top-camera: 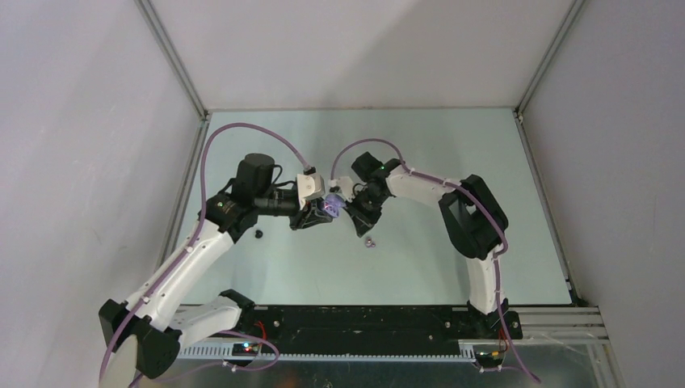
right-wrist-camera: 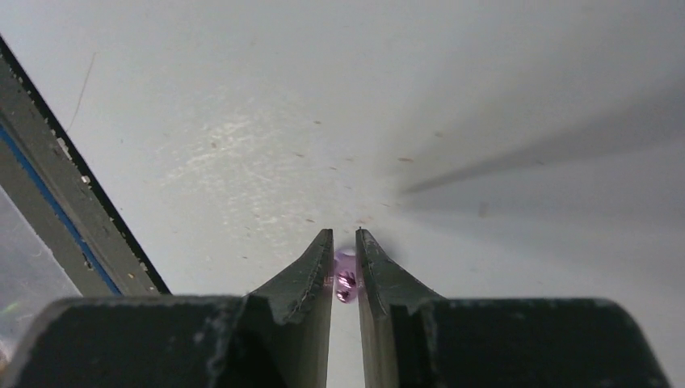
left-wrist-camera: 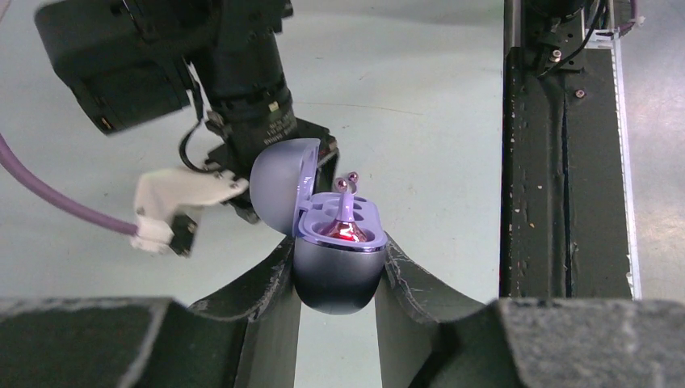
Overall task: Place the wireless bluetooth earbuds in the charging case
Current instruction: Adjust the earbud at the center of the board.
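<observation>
Left tool (left-wrist-camera: pixel 338 246) clamped on smooth oval lilac case (left-wrist-camera: pixel 335 283); right tool (right-wrist-camera: pixel 344 234) by glossy bud (right-wrist-camera: pixel 346 276), grip unclear.

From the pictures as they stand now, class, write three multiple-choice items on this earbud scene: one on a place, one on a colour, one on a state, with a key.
1. Where is the black earbud?
A. loose on the table
B. in the case
C. in the right gripper

2. What colour is the earbud seated in the charging case?
A. black
B. pale purple
C. white

3. How is the case's lid?
A. shut
B. open
C. detached

Key: 1 A, it lies on the tabletop; 2 B, a purple stem sticks up; 3 B, the lid is hinged back.
</observation>
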You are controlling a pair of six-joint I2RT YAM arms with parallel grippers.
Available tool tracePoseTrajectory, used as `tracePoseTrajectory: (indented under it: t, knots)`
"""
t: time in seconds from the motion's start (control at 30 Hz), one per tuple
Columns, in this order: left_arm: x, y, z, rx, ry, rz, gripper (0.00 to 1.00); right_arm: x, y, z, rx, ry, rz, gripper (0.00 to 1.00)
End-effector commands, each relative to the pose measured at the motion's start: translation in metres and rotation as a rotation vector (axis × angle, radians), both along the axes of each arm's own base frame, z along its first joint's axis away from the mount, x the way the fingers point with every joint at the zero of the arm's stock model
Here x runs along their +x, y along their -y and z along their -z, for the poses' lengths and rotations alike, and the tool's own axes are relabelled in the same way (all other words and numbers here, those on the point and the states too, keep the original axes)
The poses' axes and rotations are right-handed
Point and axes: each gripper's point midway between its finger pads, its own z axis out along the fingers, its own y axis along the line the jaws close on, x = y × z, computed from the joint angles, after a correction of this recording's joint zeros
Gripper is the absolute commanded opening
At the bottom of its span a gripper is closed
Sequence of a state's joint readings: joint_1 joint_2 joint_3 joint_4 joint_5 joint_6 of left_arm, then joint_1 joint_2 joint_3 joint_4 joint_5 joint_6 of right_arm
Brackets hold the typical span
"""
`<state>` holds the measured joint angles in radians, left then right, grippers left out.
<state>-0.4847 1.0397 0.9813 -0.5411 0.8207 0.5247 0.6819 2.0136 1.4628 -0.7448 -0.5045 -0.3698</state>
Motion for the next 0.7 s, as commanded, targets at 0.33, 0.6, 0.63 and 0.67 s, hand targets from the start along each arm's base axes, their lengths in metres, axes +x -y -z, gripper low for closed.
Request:
tracePoseTrajectory:
  t: [0.33, 0.6, 0.63, 0.67]
  knots:
    - [-0.002, 0.001, -0.011, -0.022, 0.064, 0.019, 0.00, -0.013, 0.018, 0.017, -0.112, -0.040, -0.072, 0.20]
    - [-0.002, 0.001, -0.010, -0.021, 0.061, 0.020, 0.00, -0.011, 0.045, 0.016, -0.151, -0.073, -0.046, 0.20]
    - [-0.002, 0.001, -0.010, -0.021, 0.061, 0.021, 0.00, -0.009, 0.049, 0.016, -0.151, -0.076, -0.036, 0.20]
    - [-0.002, 0.001, -0.009, -0.021, 0.062, 0.021, 0.00, -0.010, 0.052, 0.015, -0.153, -0.081, -0.033, 0.20]
